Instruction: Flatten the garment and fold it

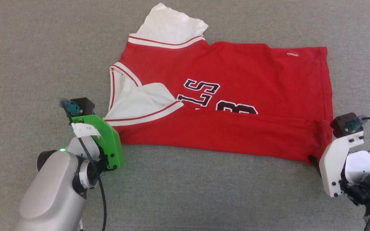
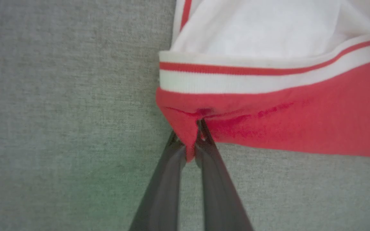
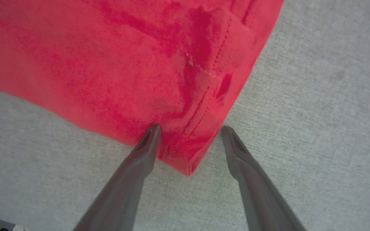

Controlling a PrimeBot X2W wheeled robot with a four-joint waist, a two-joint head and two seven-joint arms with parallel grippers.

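Head view: red jersey-style garment (image 1: 236, 96), white-sleeved and dark-lettered, is spread on grey woven fabric surface (image 1: 27, 48). Sleeves lie at left, near long edge is folded over lettering.

Left wrist view: left gripper (image 2: 195, 133) is pressed together. Red corner below striped trim (image 2: 236, 75) is pinched between fingers.

Right wrist view: right gripper (image 3: 189, 130) is held spread. Hemmed red corner is straddled, not clamped.

The shirt (image 1: 236, 77) is red with white sleeves, red-and-white striped trim and dark, white-edged lettering; the surface (image 1: 27, 48) is speckled grey cloth
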